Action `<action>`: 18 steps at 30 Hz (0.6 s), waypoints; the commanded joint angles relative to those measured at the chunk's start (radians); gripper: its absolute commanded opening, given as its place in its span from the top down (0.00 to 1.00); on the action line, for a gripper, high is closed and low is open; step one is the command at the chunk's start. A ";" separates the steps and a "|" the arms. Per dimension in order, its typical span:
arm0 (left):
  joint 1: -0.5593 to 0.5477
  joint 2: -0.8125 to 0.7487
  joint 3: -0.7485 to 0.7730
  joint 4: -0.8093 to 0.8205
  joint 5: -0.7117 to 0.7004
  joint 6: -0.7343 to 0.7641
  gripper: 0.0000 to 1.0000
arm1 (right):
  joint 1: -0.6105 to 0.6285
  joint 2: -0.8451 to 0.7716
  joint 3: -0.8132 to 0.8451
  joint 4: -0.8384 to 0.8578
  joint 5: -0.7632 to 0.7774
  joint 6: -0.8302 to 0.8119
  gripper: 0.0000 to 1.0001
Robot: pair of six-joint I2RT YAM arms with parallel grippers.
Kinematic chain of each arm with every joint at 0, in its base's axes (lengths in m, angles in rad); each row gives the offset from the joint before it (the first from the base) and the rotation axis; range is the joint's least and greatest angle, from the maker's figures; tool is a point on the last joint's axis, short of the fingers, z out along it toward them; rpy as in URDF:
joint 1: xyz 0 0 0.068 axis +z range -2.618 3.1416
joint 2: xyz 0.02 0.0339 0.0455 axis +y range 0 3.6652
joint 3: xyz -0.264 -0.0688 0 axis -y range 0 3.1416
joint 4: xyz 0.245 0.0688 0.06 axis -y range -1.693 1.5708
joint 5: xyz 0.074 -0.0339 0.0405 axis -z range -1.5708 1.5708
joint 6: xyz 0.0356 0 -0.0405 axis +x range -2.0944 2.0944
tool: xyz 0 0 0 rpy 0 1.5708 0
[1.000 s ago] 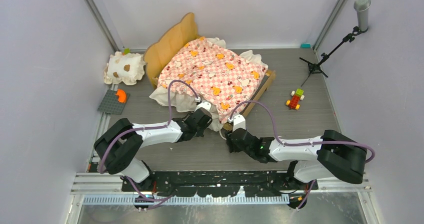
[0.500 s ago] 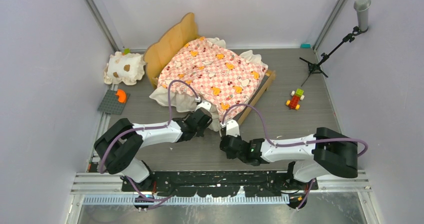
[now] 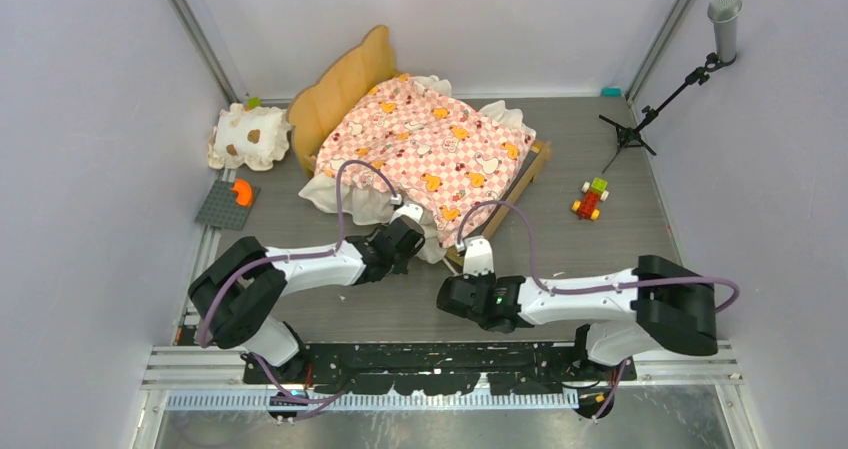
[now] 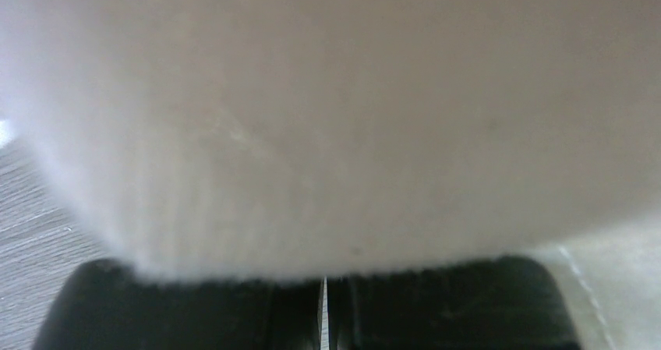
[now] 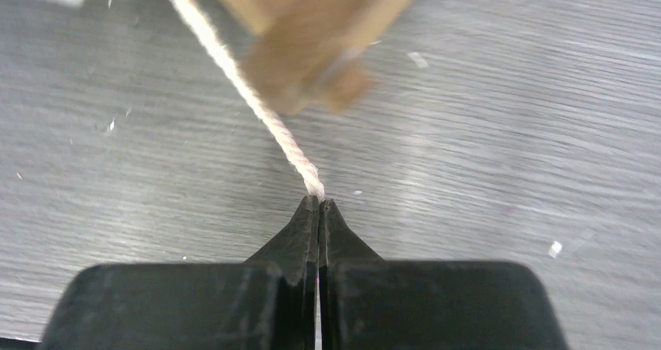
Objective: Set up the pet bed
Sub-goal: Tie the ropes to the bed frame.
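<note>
Nearest the arm bases, just off the pet bed's (image 3: 430, 149) near corner: right gripper (image 5: 319, 203) low over the table (image 3: 600, 259), jaws clenched on the end of a thin cream cord (image 5: 249, 100). The cord runs taut and slanting from the tips up past the light-wood frame corner (image 5: 312, 46). Right forearm lies nearly flat, reaching leftward across the front of the bed.

At the bed's near edge: left gripper (image 4: 325, 280) pressed into the cream ruffle (image 4: 327, 132), jaws closed. The cloth fills its view, so it is likely pinching the ruffle, but the bite itself is hidden. Left arm stretches low, wrist up against the overhang.

Step in hand, as I read it: fastening or tugging the mattress (image 3: 440, 134) square on its frame by the corner cord. Next move calls for a slow pull along the cord's line, with the left side steadying so the frame doesn't skid.

Beyond: the bed sits angled mid-table, mattress on. A spotted pillow (image 3: 250, 137) lies apart, left of the headboard (image 3: 340, 84).
</note>
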 commanded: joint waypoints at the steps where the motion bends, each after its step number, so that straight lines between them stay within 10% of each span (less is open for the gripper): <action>1: 0.011 0.025 0.034 -0.032 -0.013 0.003 1.00 | 0.008 -0.145 0.082 -0.297 0.226 0.259 0.99; 18: 0.109 0.001 0.039 -0.090 -0.013 -0.028 1.00 | 0.008 -0.211 0.076 -0.700 0.350 0.764 0.99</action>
